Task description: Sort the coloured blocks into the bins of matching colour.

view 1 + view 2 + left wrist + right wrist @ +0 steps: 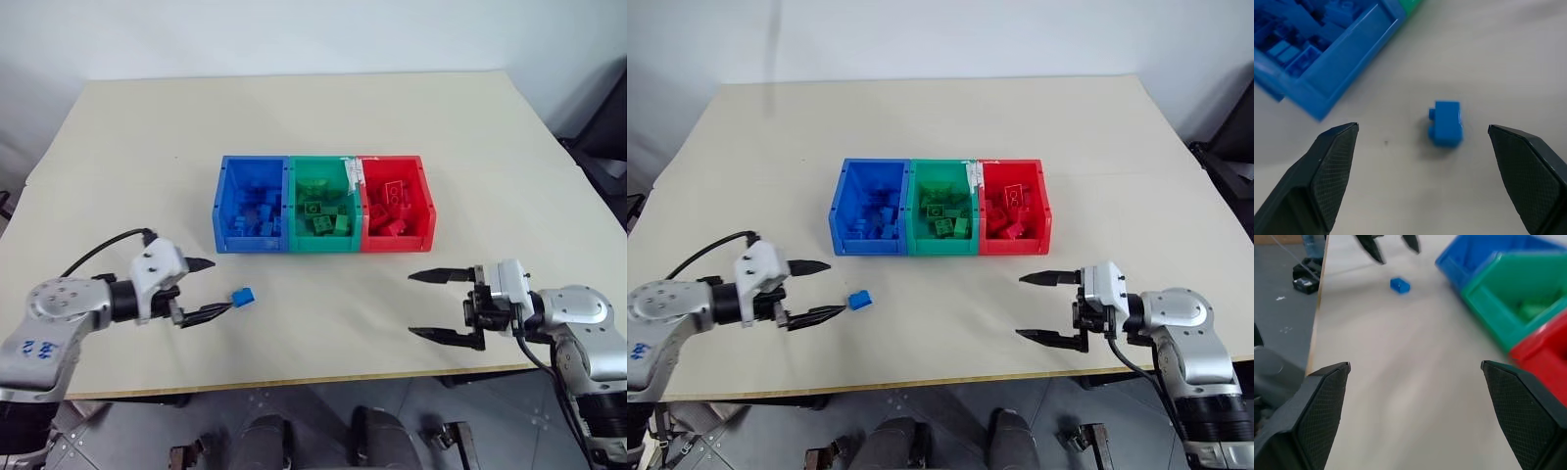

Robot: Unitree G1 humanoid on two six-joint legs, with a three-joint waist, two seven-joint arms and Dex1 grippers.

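Blocks fill the three bins that sit joined in a row near the middle of the table. Blue blocks lie in the blue bin, green blocks in the green bin and red blocks in the red bin. One blue block lies alone on the table, between the blue bin and the table's front edge. The left gripper is low over the table just beside this block, with its jaws wide open and nothing in them. One black finger reaches almost to the block, but I cannot tell if it touches. The right gripper is near the front edge, on the red bin's side, well apart from the bins. Its jaws are wide open too, and hold nothing.
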